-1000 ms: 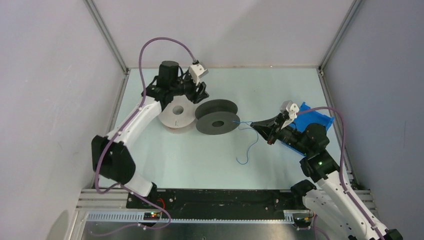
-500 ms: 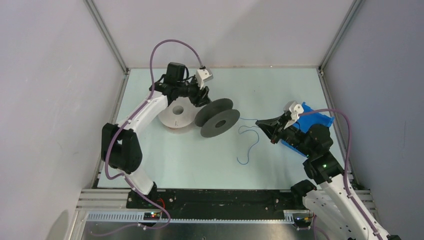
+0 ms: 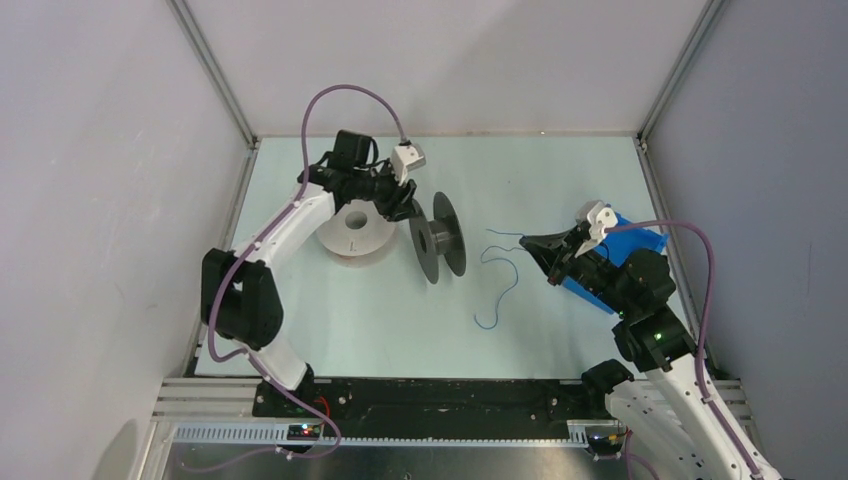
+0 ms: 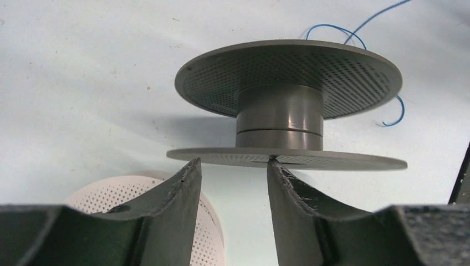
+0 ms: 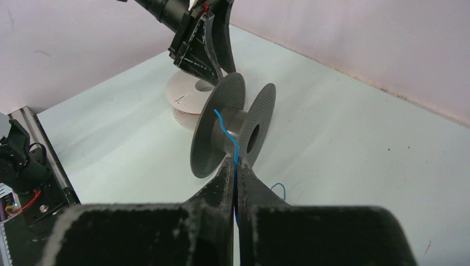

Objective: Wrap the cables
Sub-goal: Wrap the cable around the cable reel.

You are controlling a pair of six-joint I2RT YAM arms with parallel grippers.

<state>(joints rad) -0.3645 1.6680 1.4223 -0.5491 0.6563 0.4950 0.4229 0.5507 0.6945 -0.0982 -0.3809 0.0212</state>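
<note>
free: table (image 3: 400, 350), near strip | blocked: grey spool (image 3: 438, 238) on edge, white spool (image 3: 353, 233) beside; blue cable (image 3: 507, 290) mid-table; blue bin (image 3: 645, 240) right

table (image 3: 380, 310) | centre: dark grey spool (image 3: 438, 238) on edge, flanges upright | left gripper (image 3: 409, 209) at its upper-left rim | white spool (image 3: 352, 233) flat, just left | blue cable (image 3: 503, 283) loose squiggle right of centre, upper end at right gripper (image 3: 528, 241), jaws together | blue bin (image 3: 636, 240) far right

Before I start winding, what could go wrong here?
The grey spool stands on its rim with the left jaws open at one flange: it may roll or topple. The cable is pinched only at the right jaws' tips, its rest slack on the table: it might slip out or snag.
</note>
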